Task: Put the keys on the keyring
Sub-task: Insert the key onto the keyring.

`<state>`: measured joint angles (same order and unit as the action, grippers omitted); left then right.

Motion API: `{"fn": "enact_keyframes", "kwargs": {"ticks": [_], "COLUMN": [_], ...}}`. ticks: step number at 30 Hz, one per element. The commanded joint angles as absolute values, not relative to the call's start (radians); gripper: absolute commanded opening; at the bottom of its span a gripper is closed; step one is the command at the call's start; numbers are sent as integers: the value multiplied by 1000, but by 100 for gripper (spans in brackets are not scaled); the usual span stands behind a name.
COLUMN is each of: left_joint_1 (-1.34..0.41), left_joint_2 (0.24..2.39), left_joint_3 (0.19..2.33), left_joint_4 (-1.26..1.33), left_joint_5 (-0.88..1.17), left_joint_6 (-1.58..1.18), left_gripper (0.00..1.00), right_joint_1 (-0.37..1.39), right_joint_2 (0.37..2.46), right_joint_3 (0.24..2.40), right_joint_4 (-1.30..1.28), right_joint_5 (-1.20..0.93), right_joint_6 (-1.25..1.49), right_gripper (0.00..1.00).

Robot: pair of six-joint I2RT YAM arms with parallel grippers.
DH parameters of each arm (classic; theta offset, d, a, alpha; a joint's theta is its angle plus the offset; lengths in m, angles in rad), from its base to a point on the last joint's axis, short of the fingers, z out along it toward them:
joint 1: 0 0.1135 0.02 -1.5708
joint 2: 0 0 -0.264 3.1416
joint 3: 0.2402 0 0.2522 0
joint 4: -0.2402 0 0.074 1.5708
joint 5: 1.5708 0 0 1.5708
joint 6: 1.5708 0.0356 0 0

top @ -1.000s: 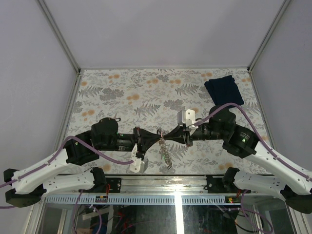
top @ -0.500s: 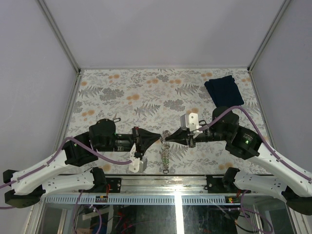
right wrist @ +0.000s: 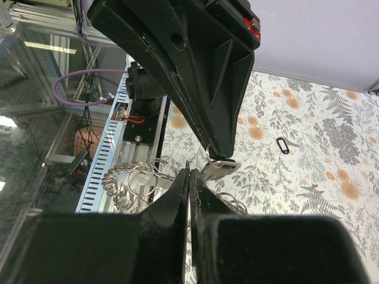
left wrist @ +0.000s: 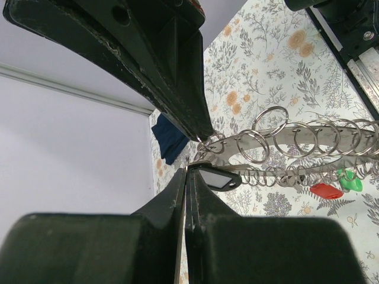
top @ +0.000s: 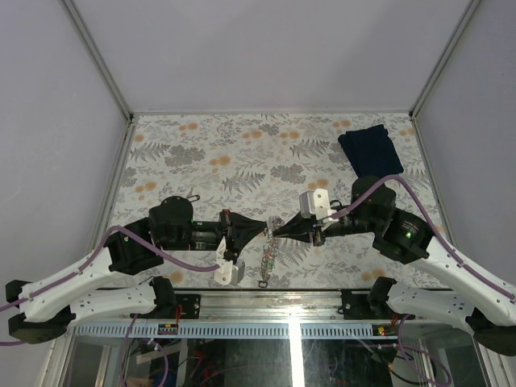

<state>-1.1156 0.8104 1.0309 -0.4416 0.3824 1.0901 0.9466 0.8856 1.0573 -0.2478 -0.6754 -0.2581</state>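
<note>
Left hand [top: 264, 230], right hand [top: 276, 233] tip-to-tip — keyring [top: 265, 256] dangling below; table [top: 210, 153] beyond open.

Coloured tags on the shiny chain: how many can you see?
2. A small red plastic tag and a small green plastic tag hang side by side under the silvery metal chain of rings, right side of the left wrist view. More could hide among the rings.

Pale lilac walls [top: 266, 48] box me in on 3 sides. My table [top: 201, 153] wears a fern print, blue cloth [top: 370, 149] at 1 o'clock.
</note>
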Motion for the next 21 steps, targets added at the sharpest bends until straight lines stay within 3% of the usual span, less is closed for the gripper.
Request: {"fn": "enact_keyframes", "kwargs": {"ticks": [1,21], "left_joint_1": [-1119,-1118], "left_joint_2": [813,818], "left_joint_3": [1027,1039], "left_joint_4": [-392,-429], "left_joint_5": [409,464], "left_joint_6": [1088,1099], "left_gripper": [0,0], "right_joint_1": [943,943], "right_joint_2": [870,878], "right_joint_3": [1096,1090], "right_joint_4": [-143,-132], "right_joint_5": [-681,-589], "right_joint_6": [-245,-229], "right_gripper": [0,0]}}
